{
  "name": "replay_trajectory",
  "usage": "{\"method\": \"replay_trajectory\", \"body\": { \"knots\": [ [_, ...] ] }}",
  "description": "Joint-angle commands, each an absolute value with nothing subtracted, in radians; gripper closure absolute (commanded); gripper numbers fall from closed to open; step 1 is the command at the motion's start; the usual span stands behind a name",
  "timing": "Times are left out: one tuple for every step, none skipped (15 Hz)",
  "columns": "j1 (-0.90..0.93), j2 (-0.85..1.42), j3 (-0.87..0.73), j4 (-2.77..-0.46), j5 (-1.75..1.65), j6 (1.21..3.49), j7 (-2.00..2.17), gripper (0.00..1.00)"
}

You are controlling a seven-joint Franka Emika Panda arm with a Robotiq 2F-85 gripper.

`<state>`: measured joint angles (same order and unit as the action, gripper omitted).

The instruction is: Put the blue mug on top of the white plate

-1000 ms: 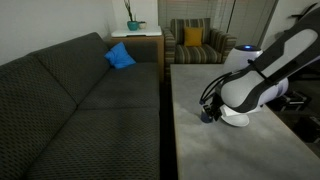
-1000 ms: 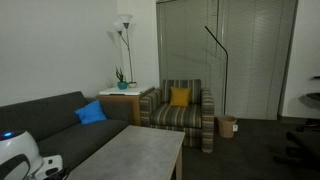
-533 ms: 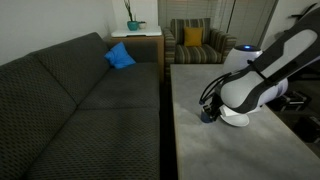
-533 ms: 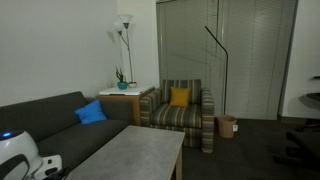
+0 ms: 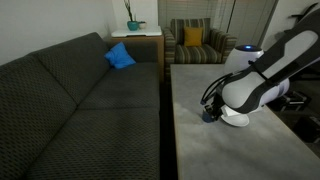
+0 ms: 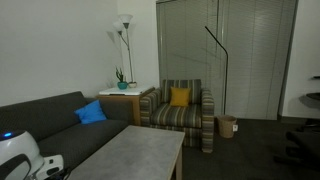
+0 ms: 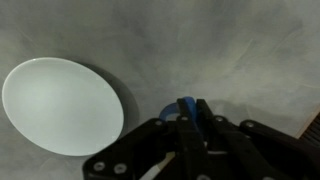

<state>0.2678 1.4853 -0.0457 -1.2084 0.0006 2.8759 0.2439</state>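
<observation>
In the wrist view the white plate (image 7: 60, 105) lies flat on the grey table at the left. My gripper (image 7: 186, 110) is just right of it, its black fingers pressed close together over a blue curved piece, the blue mug (image 7: 168, 112), mostly hidden under the fingers. In an exterior view the gripper (image 5: 209, 112) is low at the table surface with the dark mug (image 5: 209, 116) at its tip, beside the white plate (image 5: 236, 120), which the arm partly covers.
The grey table (image 5: 230, 150) stands beside a dark sofa (image 5: 80, 110) with a bright-blue cushion (image 5: 120, 56). A striped armchair (image 5: 196, 42) and a side table with a plant (image 5: 135, 36) stand at the back. The arm's white body (image 6: 20, 158) fills a lower corner.
</observation>
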Motion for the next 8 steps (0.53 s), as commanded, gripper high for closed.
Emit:
{"method": "replay_trajectory", "body": {
  "knots": [
    [0.264, 1.485, -0.055, -1.248, 0.009, 2.901, 0.243, 0.97],
    [0.261, 1.484, -0.05, -1.253, 0.01, 2.897, 0.24, 0.97],
    [0.257, 1.484, -0.042, -1.257, 0.011, 2.893, 0.234, 0.97],
    [0.255, 1.483, -0.036, -1.261, 0.011, 2.887, 0.23, 0.97],
    [0.256, 1.482, -0.035, -1.263, 0.011, 2.878, 0.231, 0.97],
    [0.257, 1.481, -0.037, -1.266, 0.012, 2.871, 0.234, 0.97],
    [0.259, 1.481, -0.039, -1.271, 0.013, 2.873, 0.237, 0.97],
    [0.261, 1.481, -0.043, -1.274, 0.013, 2.876, 0.24, 0.97]
  ]
}}
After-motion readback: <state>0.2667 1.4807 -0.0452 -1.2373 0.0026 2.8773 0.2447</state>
